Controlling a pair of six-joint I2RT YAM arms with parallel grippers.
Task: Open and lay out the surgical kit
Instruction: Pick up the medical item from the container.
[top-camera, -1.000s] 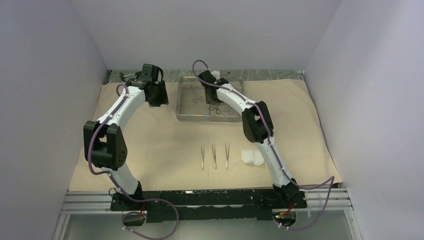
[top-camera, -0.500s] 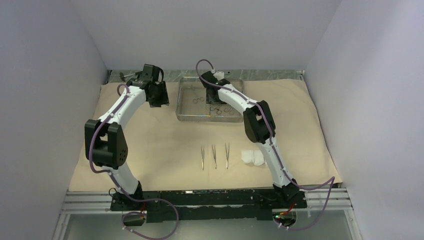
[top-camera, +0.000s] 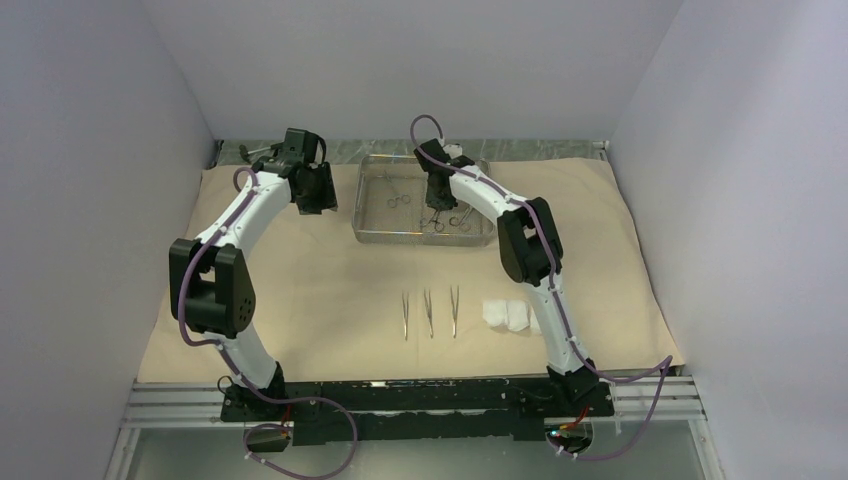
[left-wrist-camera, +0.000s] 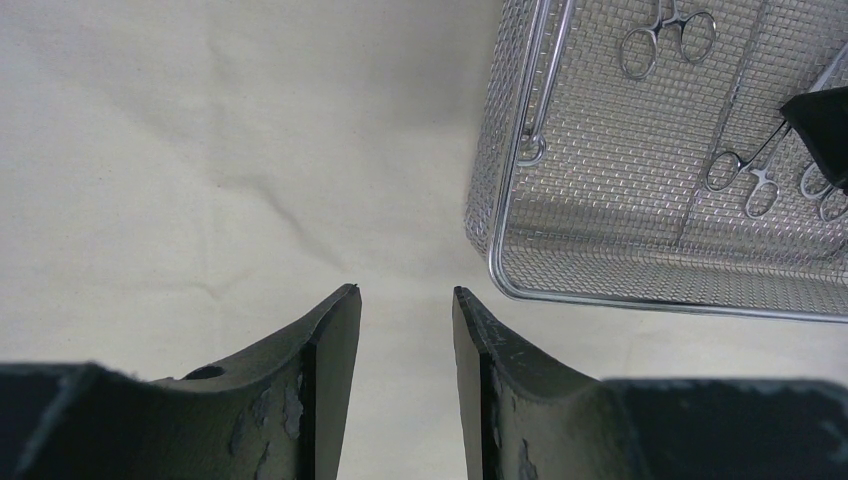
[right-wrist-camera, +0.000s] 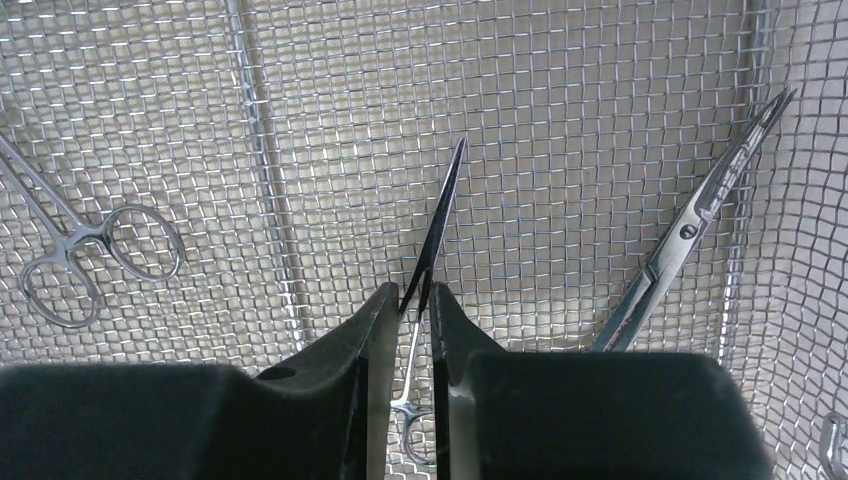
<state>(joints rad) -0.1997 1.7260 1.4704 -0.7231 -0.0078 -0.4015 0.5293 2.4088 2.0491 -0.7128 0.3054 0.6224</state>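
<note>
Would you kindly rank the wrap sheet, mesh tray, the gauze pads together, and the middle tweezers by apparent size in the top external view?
1. wrap sheet, by far
2. mesh tray
3. gauze pads, covering more area
4. middle tweezers, thinner, though about as long as the pads' row

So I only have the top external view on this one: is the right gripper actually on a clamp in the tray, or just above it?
Observer: The right wrist view shows the right gripper closed around a slim clamp, with the clamp's shaft between the fingers.
Operator: Anything close enough to snag?
Observer: A pair of scissors lies on the mesh to the right, apart from the held clamp.
Operator: And the left gripper?
Observer: The left wrist view shows the left gripper open and empty over the wrap sheet, just outside the tray.
</note>
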